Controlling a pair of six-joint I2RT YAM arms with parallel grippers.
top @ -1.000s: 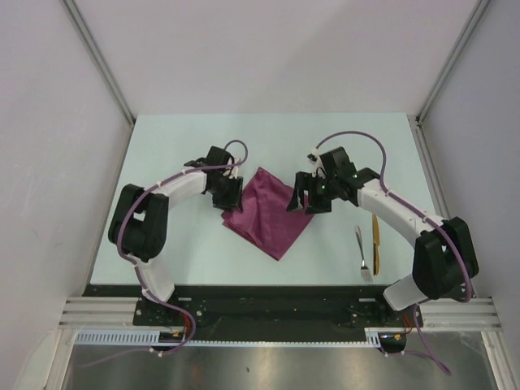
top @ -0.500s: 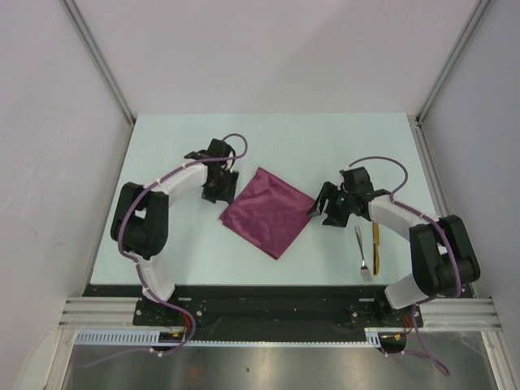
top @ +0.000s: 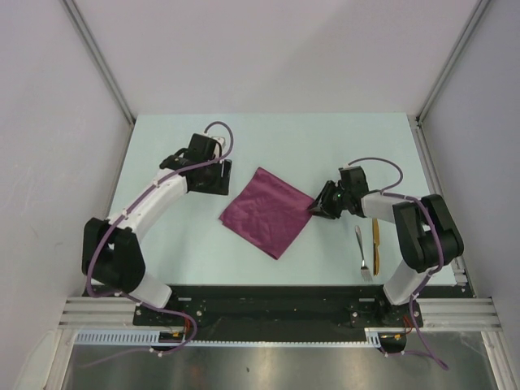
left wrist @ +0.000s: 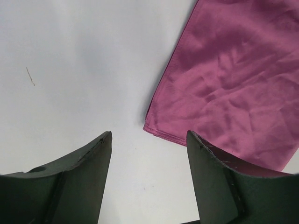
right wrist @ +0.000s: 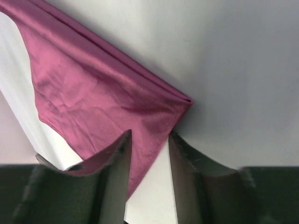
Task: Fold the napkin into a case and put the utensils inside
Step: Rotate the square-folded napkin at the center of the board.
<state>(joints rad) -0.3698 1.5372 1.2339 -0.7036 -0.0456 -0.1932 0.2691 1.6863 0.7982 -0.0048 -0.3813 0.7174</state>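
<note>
— Where is the napkin seen?
— It is laid flat as a creased diamond at the middle of the table, between the two arms.
— How are the jaws of the left gripper set?
— They are spread wide and nothing is held. Bare table is framed between them, and the napkin's left corner is seen just beyond the fingertips.
— And the right gripper?
— Its jaws are parted by a narrow gap. The napkin's edge near its right corner is straddled, with cloth seen between the fingers, but no pinch can be made out.
— What else is found on the table?
— The fork and the golden piece are laid side by side at the lower right of the top view, apart from the napkin.
</note>
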